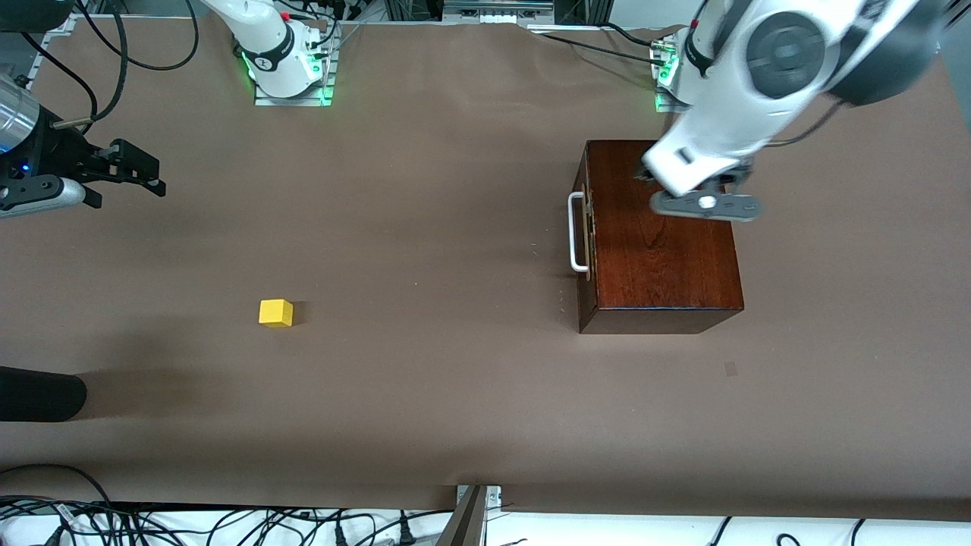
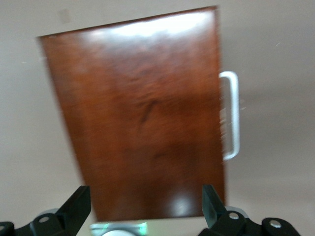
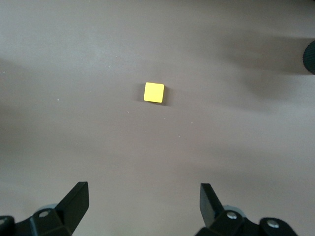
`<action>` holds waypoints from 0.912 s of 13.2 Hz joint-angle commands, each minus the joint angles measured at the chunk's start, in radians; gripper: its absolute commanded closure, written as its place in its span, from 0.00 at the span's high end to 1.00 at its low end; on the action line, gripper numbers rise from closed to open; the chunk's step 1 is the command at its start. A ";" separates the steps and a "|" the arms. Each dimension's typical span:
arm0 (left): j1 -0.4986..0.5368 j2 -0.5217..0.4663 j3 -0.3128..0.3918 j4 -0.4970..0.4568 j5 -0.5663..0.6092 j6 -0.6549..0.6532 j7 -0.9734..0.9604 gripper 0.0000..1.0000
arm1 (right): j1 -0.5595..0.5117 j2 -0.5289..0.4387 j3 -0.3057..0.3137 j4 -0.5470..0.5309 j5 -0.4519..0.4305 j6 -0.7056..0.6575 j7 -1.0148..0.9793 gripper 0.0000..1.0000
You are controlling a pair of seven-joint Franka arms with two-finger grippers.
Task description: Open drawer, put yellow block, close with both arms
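Observation:
The mahogany box (image 1: 660, 235) stands toward the left arm's end of the table. Its drawer is shut, and the white bar handle (image 1: 578, 231) faces the right arm's end. The yellow block (image 1: 275, 312) lies on the brown table, nearer to the front camera than the box. My left gripper (image 1: 702, 199) hangs over the box's top, open and empty; its wrist view shows the box (image 2: 142, 123), the handle (image 2: 231, 115) and the spread gripper (image 2: 146, 199). My right gripper (image 1: 144, 173) hovers open over the table, with the block (image 3: 154, 92) ahead of it (image 3: 142, 199).
A black rounded object (image 1: 38, 394) lies at the table's edge toward the right arm's end, nearer to the front camera than the block; it also shows in the right wrist view (image 3: 310, 56). Cables run along the table's near edge (image 1: 227, 523).

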State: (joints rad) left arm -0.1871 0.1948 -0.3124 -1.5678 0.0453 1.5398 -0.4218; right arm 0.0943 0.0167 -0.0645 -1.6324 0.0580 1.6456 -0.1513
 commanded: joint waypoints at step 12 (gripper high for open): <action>-0.342 0.386 -0.004 0.031 0.444 0.201 -0.523 1.00 | -0.007 0.011 0.005 0.026 -0.027 -0.001 -0.011 1.00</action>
State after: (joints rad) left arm -0.5254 0.5554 -0.3186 -1.5650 0.4410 1.7458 -0.9342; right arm 0.0944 0.0169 -0.0651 -1.6317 0.0328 1.6496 -0.1525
